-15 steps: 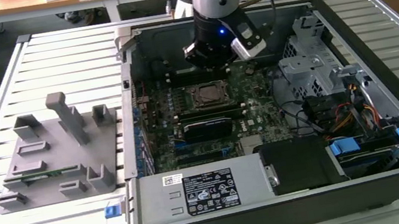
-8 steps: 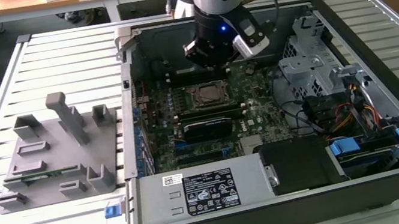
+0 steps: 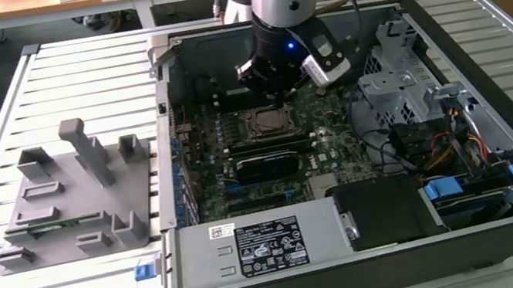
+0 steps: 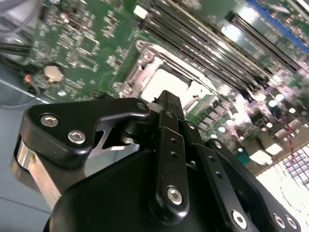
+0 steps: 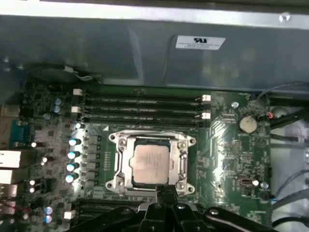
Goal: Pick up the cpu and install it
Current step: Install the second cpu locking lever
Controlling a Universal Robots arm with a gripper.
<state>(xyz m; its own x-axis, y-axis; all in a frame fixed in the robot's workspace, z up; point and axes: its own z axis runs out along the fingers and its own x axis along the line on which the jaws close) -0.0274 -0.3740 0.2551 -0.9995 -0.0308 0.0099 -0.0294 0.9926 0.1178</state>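
I judge the cpu (image 5: 151,163) already seated in its socket (image 5: 151,165), my gripper (image 5: 164,193) poised just above with fingers pressed together, empty.

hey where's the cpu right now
The cpu sits in the motherboard socket inside the open computer case, just below the memory slots in the first wrist view, with the gripper right beside it.

Even daylight outside; wrist views soft, glare on motherboard (image 4: 231,43).
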